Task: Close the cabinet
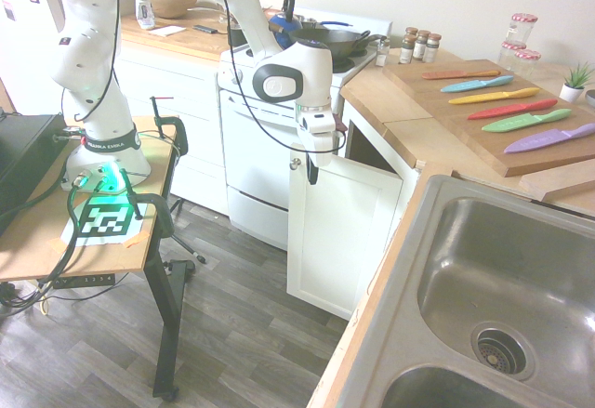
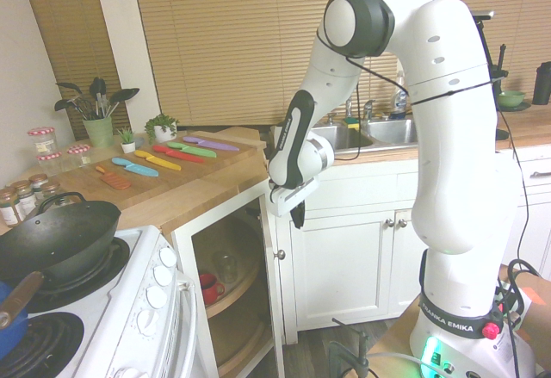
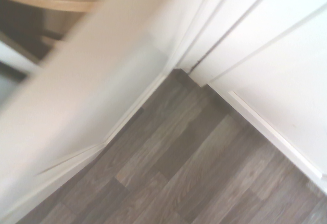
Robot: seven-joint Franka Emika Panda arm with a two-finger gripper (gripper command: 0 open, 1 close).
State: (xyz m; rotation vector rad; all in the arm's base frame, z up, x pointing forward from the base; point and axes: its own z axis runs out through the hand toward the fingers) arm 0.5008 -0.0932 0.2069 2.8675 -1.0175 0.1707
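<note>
The white base cabinet (image 2: pixel 225 283) under the wood countertop stands with its narrow shaker door (image 1: pixel 346 233) swung wide into the room. The door shows edge-on in the second exterior view (image 2: pixel 270 296), with its small silver knob (image 1: pixel 294 163) near the top outer corner. My gripper (image 1: pixel 311 172) hangs shut with nothing in it at the door's top outer corner, on the outer face beside the knob (image 2: pixel 281 255). I cannot tell whether it touches the door. The wrist view shows the blurred white door (image 3: pixel 76 106) above grey plank floor.
The white oven (image 1: pixel 256 148) with a wok stands just left of the open door. Wider white cabinets (image 2: pixel 344 266) sit right of the gripper. Inside are round shelves with a red mug (image 2: pixel 207 288). Coloured knives (image 1: pixel 507 101) lie on the counter; the steel sink (image 1: pixel 507 287) is near.
</note>
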